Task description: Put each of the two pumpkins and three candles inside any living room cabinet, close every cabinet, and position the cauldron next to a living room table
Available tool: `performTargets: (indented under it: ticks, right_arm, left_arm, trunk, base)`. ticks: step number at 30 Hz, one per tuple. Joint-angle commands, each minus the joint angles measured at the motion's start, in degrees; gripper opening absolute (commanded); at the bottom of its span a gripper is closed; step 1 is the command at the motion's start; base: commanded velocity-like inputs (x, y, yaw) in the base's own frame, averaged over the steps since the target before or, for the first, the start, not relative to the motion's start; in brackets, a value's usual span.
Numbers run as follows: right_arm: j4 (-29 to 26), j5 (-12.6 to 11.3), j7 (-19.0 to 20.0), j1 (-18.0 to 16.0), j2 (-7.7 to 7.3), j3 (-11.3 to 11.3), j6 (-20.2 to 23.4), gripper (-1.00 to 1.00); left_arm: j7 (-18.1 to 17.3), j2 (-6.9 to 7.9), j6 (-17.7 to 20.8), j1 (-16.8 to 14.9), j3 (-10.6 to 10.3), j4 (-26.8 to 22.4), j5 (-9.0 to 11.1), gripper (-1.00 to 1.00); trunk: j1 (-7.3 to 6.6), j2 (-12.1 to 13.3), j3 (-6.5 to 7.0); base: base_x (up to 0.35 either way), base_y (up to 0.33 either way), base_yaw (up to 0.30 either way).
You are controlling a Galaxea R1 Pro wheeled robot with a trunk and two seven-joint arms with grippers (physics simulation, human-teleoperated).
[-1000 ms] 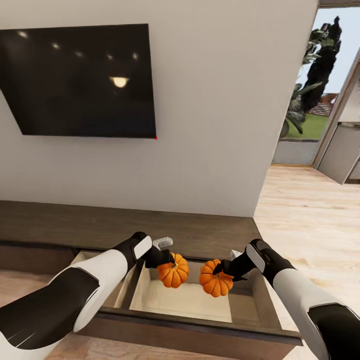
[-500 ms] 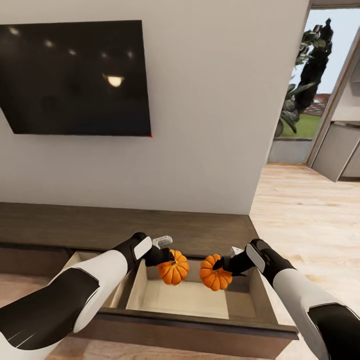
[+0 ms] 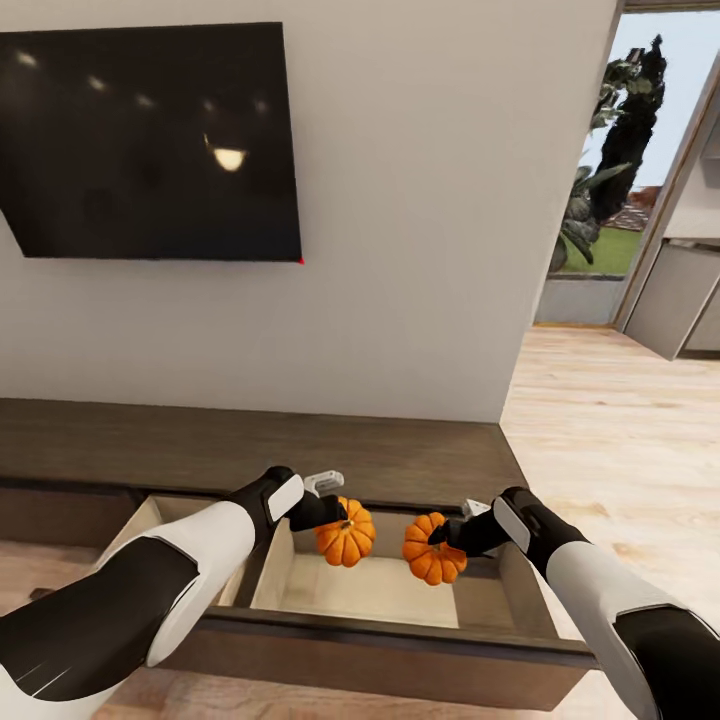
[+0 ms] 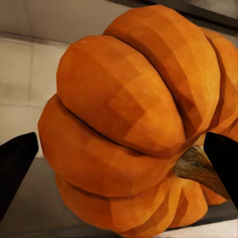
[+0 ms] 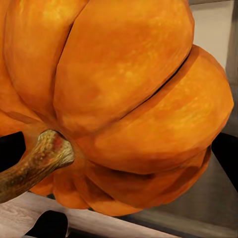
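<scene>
The left claw [image 3: 335, 513] is clamped on the left pumpkin [image 3: 346, 533] and the right claw [image 3: 447, 537] is clamped on the right pumpkin [image 3: 433, 549], each fruit gripped at the claw's tip, the two held side by side but apart above the pale inside of the cabinet [image 3: 380, 655]'s pulled-out drawer. In the wrist views each pumpkin [image 4: 134, 124] [image 5: 119, 99] sits between the dark fingers [image 4: 15, 163] [image 5: 225, 151] with its stem toward the camera, and their stems point mostly upward. Against half a second ago, both pumpkins hang at much the same spot over the drawer, the right one a touch lower, while the whole scene has shifted slightly with the camera.
</scene>
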Motion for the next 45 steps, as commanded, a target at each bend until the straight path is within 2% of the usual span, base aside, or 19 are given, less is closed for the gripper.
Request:
performTargets:
  ticks: [1,14,15,16,17,20,25,31,45]
  right_arm:
    - [-0.06,0.18,0.45,-0.04,-0.06,0.27,0.14,-1.0]
    - [-0.06,0.18,0.45,-0.04,-0.06,0.3,0.12,-1.0]
    - [-0.06,0.18,0.45,-0.04,-0.06,0.3,0.12,-1.0]
    - [-0.06,0.18,0.45,-0.04,-0.06,0.3,0.12,-1.0]
    - [-0.06,0.18,0.45,-0.04,-0.06,0.3,0.12,-1.0]
    - [-0.06,0.18,0.45,-0.04,-0.06,0.3,0.12,-1.0]
    - [-0.03,0.18,0.43,-0.04,-0.06,0.3,0.12,-1.0]
    - [-0.06,0.18,0.44,-0.04,-0.06,0.27,0.12,-1.0]
    - [-0.05,0.18,0.36,-0.04,-0.06,0.29,0.12,-1.0]
  left_arm:
    - [0.21,0.0,-0.19,-0.03,-0.38,-0.05,0.52,-1.0]
    - [-0.31,0.0,-0.74,-0.02,-0.42,-0.08,0.43,-1.0]
    - [-0.6,0.0,-0.75,-0.02,-0.45,-0.11,0.07,-1.0]
    - [-0.84,0.0,-0.75,-0.03,-0.46,-0.13,-1.57,-1.0]
    - [-0.91,0.0,-0.75,-0.03,-0.46,-0.13,-2.13,-1.0]
    - [-2.63,0.0,-0.8,-0.03,-0.47,-0.14,-4.99,-1.0]
    - [-4.64,0.0,-0.77,-0.01,-0.45,-0.15,-6.31,-1.0]
    - [-4.83,0.0,-0.76,-0.02,-0.46,-0.15,-6.47,-1.0]
    - [-4.91,0.0,-0.59,-0.01,-0.47,-0.15,-6.52,-1.0]
  trunk:
    - [0.22,-0.44,-0.24]
    - [3.07,-5.66,-3.08]
    - [3.29,-6.06,-3.34]
    - [3.51,-6.46,-3.61]
    - [3.73,-6.86,-3.88]
    - [3.73,-6.86,-4.14]
    - [3.73,-6.86,-4.57]
    - [3.73,-6.86,-5.02]
    - [3.95,-7.26,-5.73]
  base:
    - [0.0,0.0,0.0]
    - [0.0,0.0,0.035]
    - [0.0,0.0,0.076]
    - [0.0,0.0,0.077]
    - [0.0,0.0,0.077]
    - [0.0,0.0,0.078]
    - [0.036,0.0,0.077]
    - [0.224,0.0,0.024]
    - [0.015,0.0,-0.037]
